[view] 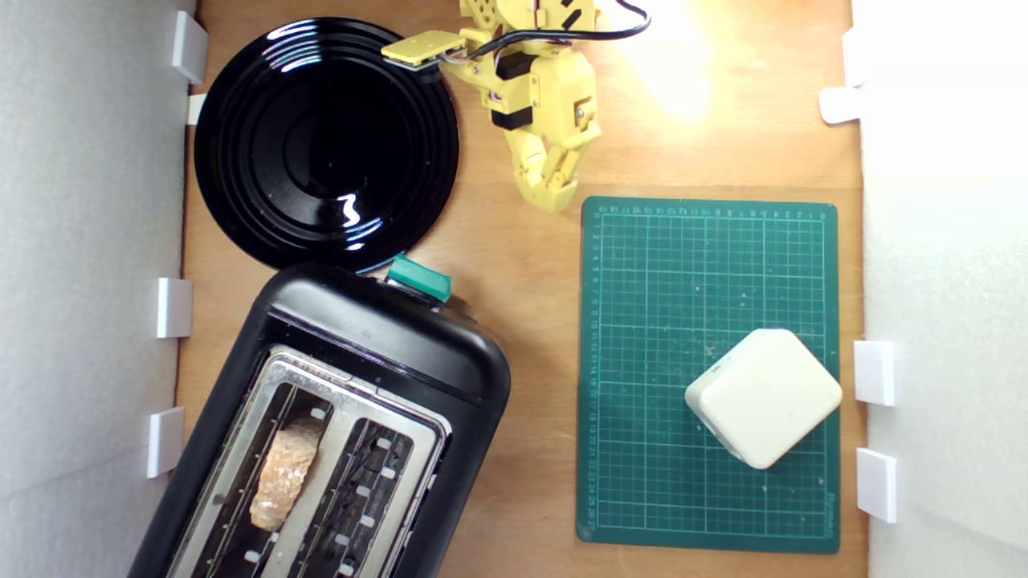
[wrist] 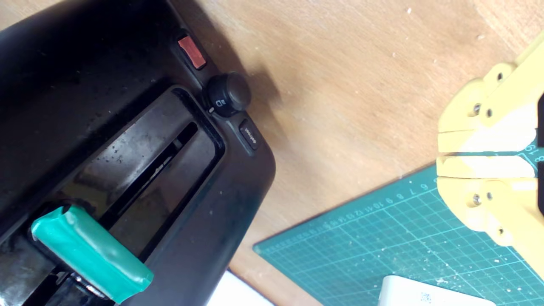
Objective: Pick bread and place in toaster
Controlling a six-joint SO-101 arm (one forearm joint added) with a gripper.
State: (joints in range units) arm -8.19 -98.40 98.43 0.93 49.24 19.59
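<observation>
Brown-crusted bread (view: 283, 475) sits in toaster (view: 337, 417) slot | yellow gripper (view: 552, 197) closed, empty | keep clear of green lever (view: 418, 278) while parking.

Bright overhead glare washes the wooden table (view: 683, 64); the wrist view is slightly soft.

Toaster (view: 377, 385) base cut off, bread (view: 283, 474) half-sunk.
</observation>
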